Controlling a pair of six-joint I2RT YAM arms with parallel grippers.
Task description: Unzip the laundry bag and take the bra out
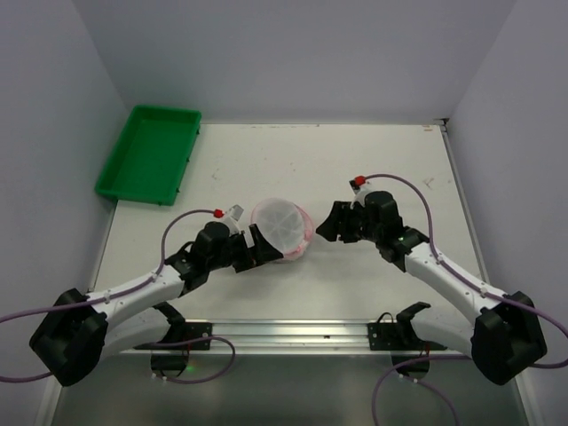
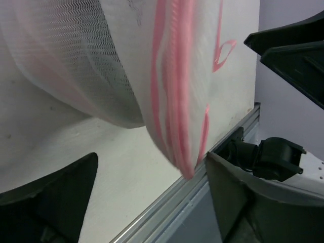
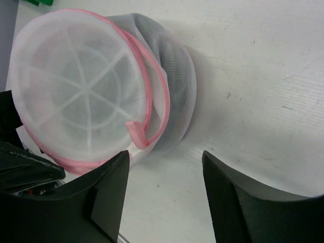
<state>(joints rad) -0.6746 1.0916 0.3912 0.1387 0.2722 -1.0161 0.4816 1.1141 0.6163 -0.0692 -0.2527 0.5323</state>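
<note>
The task stood at an early stage. The laundry bag (image 1: 282, 227) lay tipped on its side near the middle of the table (image 1: 382, 169), one round face turned up and toward the left. No bra was outside it anywhere on the table, so the removal was not yet done.

As for the zipper, the right wrist view showed the pink trim (image 3: 153, 86) running in two lines along the right edge of the round face. A pink pull tab (image 3: 135, 132) hung loose at that face's lower edge. We judged that the zip might be opened a short way there, but the mesh blurred the seam and we could not be sure. Most of the ring looked closed. We could not make out the bra through the mesh.

The left gripper (image 2: 152, 158) was at the bag's near-left side, its jaws spread wide. The bag's lower pink rim dipped into the gap between them and came just beside one finger (image 2: 238, 192), but nothing was pinched.

The right gripper (image 3: 164, 161) was to the right of the bag with its jaws apart and nothing held. The bag lay just beyond and to one side of its fingers (image 3: 253, 202), and bare table showed between them. The pull tab was just ahead of the finger nearer the bag.

What was left, in our view, was to pin the bag, take the tab, run the zip round and draw the bra out.
</note>
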